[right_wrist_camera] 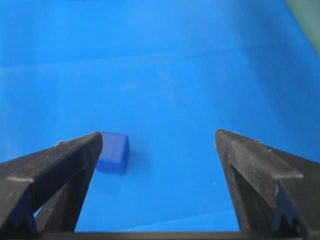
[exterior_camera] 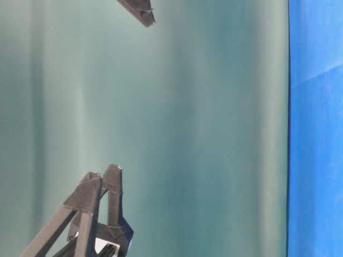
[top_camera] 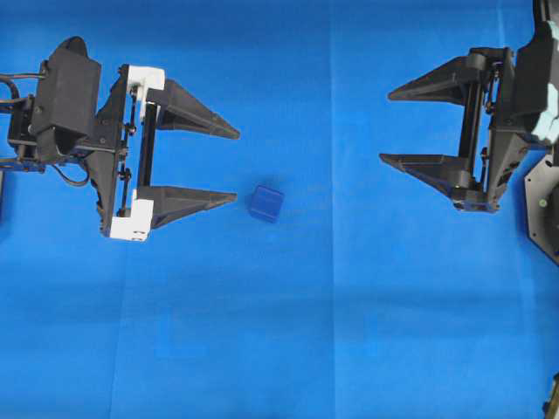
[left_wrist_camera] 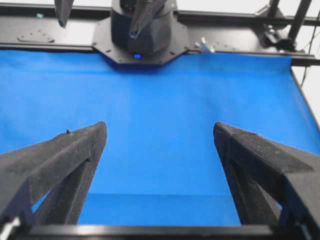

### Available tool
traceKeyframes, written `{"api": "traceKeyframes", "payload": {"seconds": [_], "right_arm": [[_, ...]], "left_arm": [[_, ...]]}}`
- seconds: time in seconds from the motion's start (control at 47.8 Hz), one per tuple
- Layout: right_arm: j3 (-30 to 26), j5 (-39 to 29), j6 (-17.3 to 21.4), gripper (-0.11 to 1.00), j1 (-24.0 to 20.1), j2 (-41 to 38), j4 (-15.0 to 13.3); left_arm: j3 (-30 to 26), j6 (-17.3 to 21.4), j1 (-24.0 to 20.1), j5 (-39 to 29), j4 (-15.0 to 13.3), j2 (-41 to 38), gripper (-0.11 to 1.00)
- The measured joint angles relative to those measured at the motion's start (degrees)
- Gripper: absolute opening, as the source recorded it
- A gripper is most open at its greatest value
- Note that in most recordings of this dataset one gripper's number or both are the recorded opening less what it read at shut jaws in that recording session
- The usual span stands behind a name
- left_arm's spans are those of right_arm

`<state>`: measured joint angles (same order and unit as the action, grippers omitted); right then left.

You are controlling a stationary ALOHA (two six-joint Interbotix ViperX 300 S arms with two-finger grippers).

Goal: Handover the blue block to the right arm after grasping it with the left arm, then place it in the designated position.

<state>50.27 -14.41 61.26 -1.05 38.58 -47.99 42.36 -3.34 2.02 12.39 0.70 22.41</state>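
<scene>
Two grippers, left (top_camera: 238, 166) and right (top_camera: 386, 123), are showing fingers apart; we're seeing the blue block (top_camera: 265, 202) lying loose just beyond left's lower fingertip

Whole table's covered in a bright blue cloth (top_camera: 349, 332), faint fold line running top to bottom near the middle. Only thing lying on it is the blue block (top_camera: 265, 202), just left of center.

No text, label, brand, number or sign can be read on any surface in any of the four views.
</scene>
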Motion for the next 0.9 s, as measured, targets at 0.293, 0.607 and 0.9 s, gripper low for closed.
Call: {"api": "traceKeyframes", "payload": {"seconds": [0.293,0.607,0.9], "right_arm": [[0.0,0.8,0.0,0.88,0.0,-0.9,0.0],[-0.1,6.3,0.0,0.88,0.0,0.0,-2.9],[-0.1,9.3,0.0,0.88,-0.1,2.2,-4.7]], "left_arm": [[0.1,0.1,0.0,0.0,0.0,0.0,0.92],[-0.2,0.0,0.0,0.0,0.0,0.0,0.92],[-0.6,0.0,0.0,0.0,0.0,0.0,0.92]]}}
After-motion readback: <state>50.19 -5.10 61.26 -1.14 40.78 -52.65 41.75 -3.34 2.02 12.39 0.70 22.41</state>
